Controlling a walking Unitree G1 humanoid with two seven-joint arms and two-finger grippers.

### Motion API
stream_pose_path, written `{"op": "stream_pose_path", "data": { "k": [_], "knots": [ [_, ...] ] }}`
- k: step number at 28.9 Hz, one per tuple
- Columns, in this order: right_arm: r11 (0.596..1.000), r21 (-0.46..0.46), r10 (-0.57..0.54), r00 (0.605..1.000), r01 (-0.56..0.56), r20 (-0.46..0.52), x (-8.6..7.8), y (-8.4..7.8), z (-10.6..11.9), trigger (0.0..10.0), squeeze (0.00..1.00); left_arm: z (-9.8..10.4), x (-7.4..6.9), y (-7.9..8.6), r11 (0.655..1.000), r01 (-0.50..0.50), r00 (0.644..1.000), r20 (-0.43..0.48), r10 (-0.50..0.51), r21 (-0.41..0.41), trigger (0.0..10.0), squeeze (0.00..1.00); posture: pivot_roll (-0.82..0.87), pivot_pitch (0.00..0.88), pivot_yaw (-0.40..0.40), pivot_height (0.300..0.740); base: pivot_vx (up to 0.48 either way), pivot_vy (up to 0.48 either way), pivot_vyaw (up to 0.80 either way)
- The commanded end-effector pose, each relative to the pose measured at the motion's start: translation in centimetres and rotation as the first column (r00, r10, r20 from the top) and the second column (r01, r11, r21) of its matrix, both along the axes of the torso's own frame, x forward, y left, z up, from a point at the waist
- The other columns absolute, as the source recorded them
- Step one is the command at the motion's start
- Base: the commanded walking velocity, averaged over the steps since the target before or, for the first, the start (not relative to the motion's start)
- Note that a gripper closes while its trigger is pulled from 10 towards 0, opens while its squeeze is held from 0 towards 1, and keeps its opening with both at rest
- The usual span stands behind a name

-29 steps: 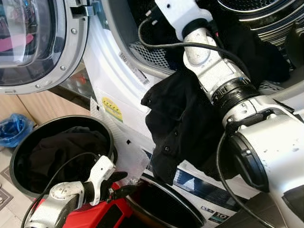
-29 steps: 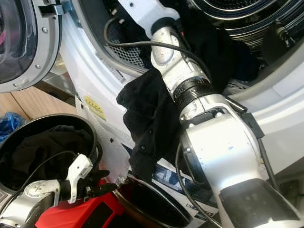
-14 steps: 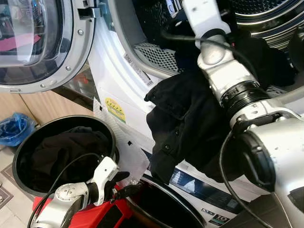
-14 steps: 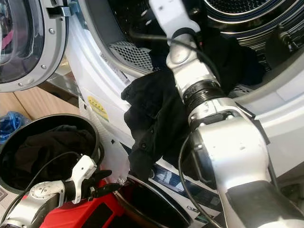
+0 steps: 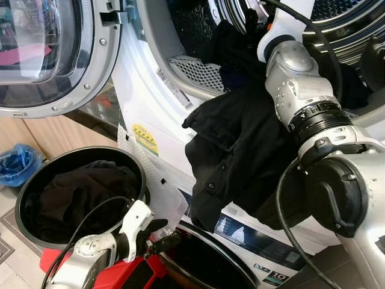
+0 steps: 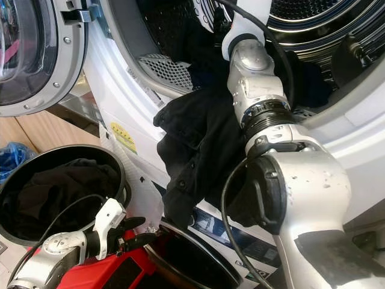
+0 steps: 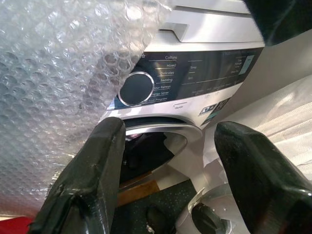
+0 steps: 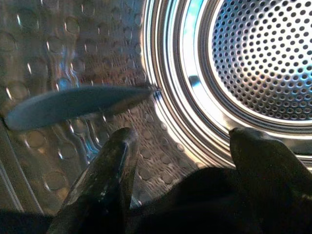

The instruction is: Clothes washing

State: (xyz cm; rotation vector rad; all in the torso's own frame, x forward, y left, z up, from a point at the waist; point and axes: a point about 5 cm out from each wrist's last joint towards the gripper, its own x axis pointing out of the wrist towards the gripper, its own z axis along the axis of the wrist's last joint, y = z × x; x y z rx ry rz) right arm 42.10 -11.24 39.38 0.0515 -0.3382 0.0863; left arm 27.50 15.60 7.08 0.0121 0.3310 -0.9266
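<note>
The right hand (image 8: 178, 185) is reaching deep into the washer drum (image 8: 263, 58), its two black fingers (image 8: 105, 175) spread apart with nothing between them, hovering just above dark cloth lying on the drum floor. The black garment (image 5: 240, 156) is draping out over the drum's front lip, its long axis hanging down the washer face, so its bulk is lying behind and below the right hand, nearer the door opening. The right arm is much the nearer one. The left hand (image 5: 157, 236) is idling well below the drum beside the round black basket (image 5: 21, 192) of dark clothes, fingers (image 7: 87, 185) spread and empty.
</note>
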Motion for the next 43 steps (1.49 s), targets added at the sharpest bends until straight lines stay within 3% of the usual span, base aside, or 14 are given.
{"op": "stream_pose_path", "data": {
  "k": [1, 5, 8, 9, 11, 14, 16, 18, 20, 23, 30, 35, 37, 43],
  "knots": [
    [0.999, 0.047, -0.012, 0.997, 0.009, 0.081, -0.5, -1.6, 2.1, 10.0, 0.0, 0.2, -0.1, -0.1, 1.0, 0.015, 1.0, 0.004, -0.015, -0.014, 10.0, 0.0, 0.16, 0.118, -0.059, 0.74, 0.0, 0.0, 0.0],
    [1.0, 0.007, 0.0, 0.993, -0.001, 0.117, -0.8, -1.9, 2.7, 10.0, 0.0, 0.7, -0.7, -1.0, 0.99, 0.144, 0.989, -0.012, -0.144, -0.01, 10.0, 0.0, 0.15, 0.118, -0.06, 0.74, 0.0, 0.0, 0.0],
    [1.0, -0.021, 0.004, 0.993, -0.002, 0.118, -0.7, -1.9, 2.4, 10.0, 0.0, 1.4, -2.6, -1.8, 0.929, 0.369, 0.926, -0.085, -0.369, -0.011, 10.0, 0.0, 0.14, 0.119, -0.057, 0.74, 0.0, 0.0, 0.0],
    [1.0, -0.021, 0.004, 0.993, -0.002, 0.118, -0.7, -1.9, 2.4, 10.0, 0.0, 1.4, -2.6, -1.8, 0.929, 0.369, 0.926, -0.085, -0.369, -0.011, 10.0, 0.0, 0.14, 0.119, -0.057, 0.74, 0.0, 0.0, 0.0],
    [1.0, -0.011, 0.025, 0.993, -0.023, 0.12, -0.7, -1.6, 2.1, 10.0, 0.0, 3.2, -2.9, -2.4, 0.867, 0.498, 0.866, -0.055, -0.497, 0.011, 10.0, 0.0, 0.14, 0.119, -0.057, 0.74, 0.0, 0.0, 0.0],
    [1.0, 0.002, 0.028, 0.991, -0.029, 0.129, -0.7, -1.6, 2.4, 10.0, 0.0, 3.8, -2.7, -2.5, 0.861, 0.507, 0.862, -0.031, -0.506, 0.029, 10.0, 0.0, 0.15, 0.119, -0.057, 0.74, 0.0, 0.0, 0.0],
    [0.998, 0.029, 0.054, 0.98, -0.06, 0.189, -1.2, -1.2, 3.8, 10.0, 0.0, 6.7, -1.8, -3.6, 0.85, 0.522, 0.845, 0.098, -0.526, 0.064, 10.0, 0.0, 0.15, 0.121, -0.06, 0.74, 0.0, 0.0, 0.0],
    [0.997, 0.028, 0.063, 0.978, -0.07, 0.201, -1.4, -1.0, 4.1, 10.0, 0.0, 7.5, -1.6, -3.9, 0.847, 0.527, 0.838, 0.13, -0.531, 0.064, 10.0, 0.0, 0.15, 0.121, -0.06, 0.74, 0.0, 0.0, 0.0],
    [0.998, 0.014, 0.063, 0.977, -0.068, 0.204, -1.3, -0.8, 3.9, 10.0, 0.0, 9.0, -1.2, -4.4, 0.826, 0.546, 0.804, 0.192, -0.563, 0.139, 10.0, 0.0, 0.15, 0.12, -0.063, 0.74, 0.0, 0.0, 0.0],
    [0.997, 0.022, 0.061, 0.977, -0.067, 0.204, -1.3, -1.0, 3.7, 10.0, 0.0, 9.2, -0.3, -4.2, 0.825, 0.506, 0.787, 0.255, -0.561, 0.254, 10.0, 0.0, 0.15, 0.119, -0.061, 0.74, 0.0, 0.0, 0.0],
    [0.996, 0.027, 0.082, 0.972, -0.09, 0.218, -1.3, -0.7, 3.3, 10.0, 0.0, 10.5, 2.4, -4.3, 0.841, 0.411, 0.754, 0.388, -0.531, 0.352, 10.0, 0.0, 0.15, 0.118, -0.059, 0.74, 0.0, 0.0, 0.0],
    [0.995, 0.029, 0.084, 0.974, -0.092, 0.211, -1.2, -0.7, 2.9, 10.0, 0.0, 11.0, 3.3, -4.5, 0.85, 0.395, 0.742, 0.426, -0.518, 0.348, 10.0, 0.0, 0.14, 0.114, -0.057, 0.74, 0.0, 0.0, 0.0],
    [0.995, 0.026, 0.09, 0.975, -0.097, 0.205, -1.1, -0.5, 2.5, 10.0, 0.0, 11.2, 3.7, -5.1, 0.849, 0.434, 0.738, 0.422, -0.527, 0.302, 10.0, 0.0, 0.13, 0.114, -0.058, 0.74, 0.0, 0.0, 0.0],
    [0.994, 0.022, 0.098, 0.976, -0.105, 0.196, -0.9, -0.2, 1.9, 10.0, 0.0, 11.9, 3.1, -7.1, 0.805, 0.567, 0.7, 0.413, -0.583, 0.176, 10.0, 0.0, 0.13, 0.114, -0.058, 0.74, 0.0, 0.0, 0.0]
  ]
}}
